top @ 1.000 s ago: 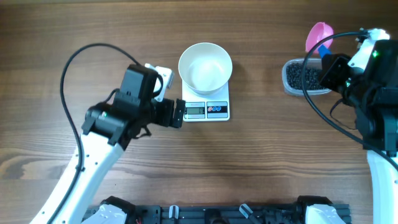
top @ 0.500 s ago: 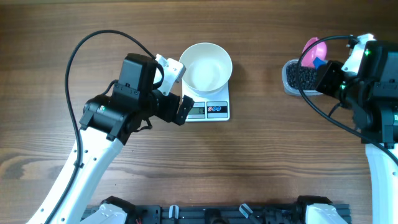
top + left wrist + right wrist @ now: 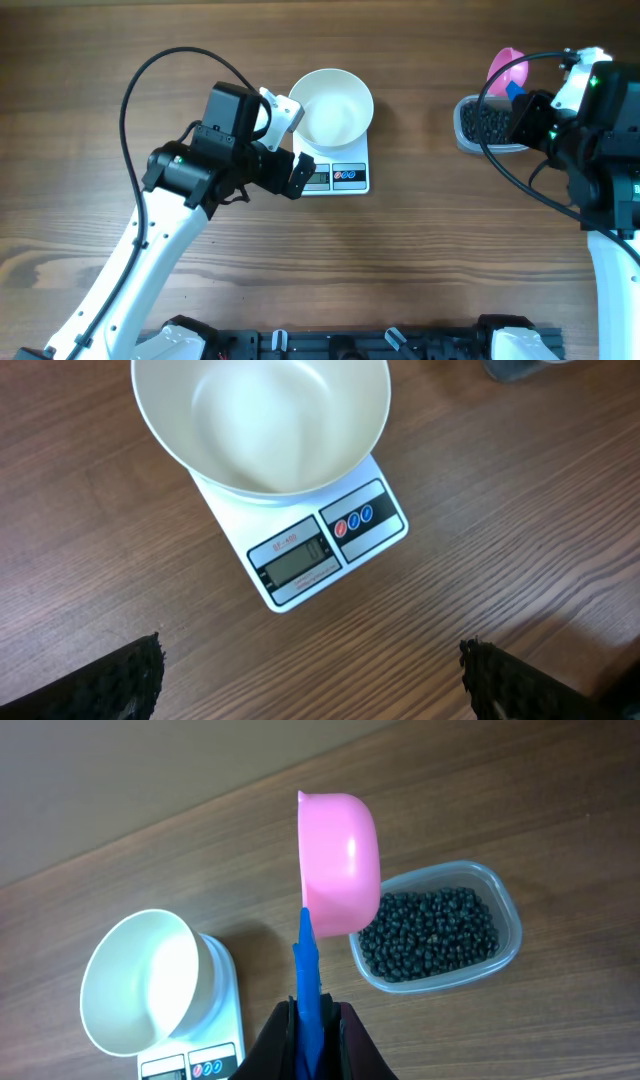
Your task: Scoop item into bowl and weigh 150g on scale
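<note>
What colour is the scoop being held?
The scoop is pink with a blue handle; right wrist view shows it best.

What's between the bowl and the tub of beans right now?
Nothing: bare table between bowl and tub in the overhead view. The pink scoop is held up near the tub.

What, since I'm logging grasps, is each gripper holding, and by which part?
The right gripper is shut on the pink scoop, clamping the end of its blue handle. The left gripper is open and holds nothing.
</note>
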`<state>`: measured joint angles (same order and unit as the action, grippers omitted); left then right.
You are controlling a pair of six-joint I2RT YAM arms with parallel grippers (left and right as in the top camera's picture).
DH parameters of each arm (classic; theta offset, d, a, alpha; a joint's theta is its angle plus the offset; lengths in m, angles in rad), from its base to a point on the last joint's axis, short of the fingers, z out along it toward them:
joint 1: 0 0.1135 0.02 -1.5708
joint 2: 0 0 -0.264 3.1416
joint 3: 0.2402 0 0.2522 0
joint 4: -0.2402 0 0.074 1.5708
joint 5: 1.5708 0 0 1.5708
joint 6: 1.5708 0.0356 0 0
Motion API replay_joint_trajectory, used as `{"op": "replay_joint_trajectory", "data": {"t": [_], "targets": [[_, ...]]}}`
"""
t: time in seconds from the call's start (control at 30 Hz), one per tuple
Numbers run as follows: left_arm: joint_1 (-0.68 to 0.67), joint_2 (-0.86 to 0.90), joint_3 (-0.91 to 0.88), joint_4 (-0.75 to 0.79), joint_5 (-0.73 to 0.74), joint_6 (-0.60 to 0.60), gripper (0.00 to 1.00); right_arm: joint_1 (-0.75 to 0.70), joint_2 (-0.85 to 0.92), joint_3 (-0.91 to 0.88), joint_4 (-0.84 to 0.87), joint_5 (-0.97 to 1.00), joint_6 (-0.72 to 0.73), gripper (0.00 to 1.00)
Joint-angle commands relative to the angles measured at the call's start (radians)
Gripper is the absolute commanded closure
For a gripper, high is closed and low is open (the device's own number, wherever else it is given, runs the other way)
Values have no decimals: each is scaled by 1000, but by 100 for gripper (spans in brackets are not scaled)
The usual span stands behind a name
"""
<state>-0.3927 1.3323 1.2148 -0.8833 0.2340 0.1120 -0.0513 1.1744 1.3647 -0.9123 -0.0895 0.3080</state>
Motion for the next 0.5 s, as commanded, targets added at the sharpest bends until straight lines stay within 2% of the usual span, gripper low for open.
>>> {"op": "replay_joint_trajectory", "data": {"t": [0.0,0.17,0.47], "targets": [[-5,-5,16,-2,17,19,0,-3,0,8,3,2,-19,96],[-5,-5,16,-40,16,85,0,-3,0,8,2,2,-20,96],[-5,-5,16,-25,16,86,0,-3,0,8,-5,2,-17,96]]}}
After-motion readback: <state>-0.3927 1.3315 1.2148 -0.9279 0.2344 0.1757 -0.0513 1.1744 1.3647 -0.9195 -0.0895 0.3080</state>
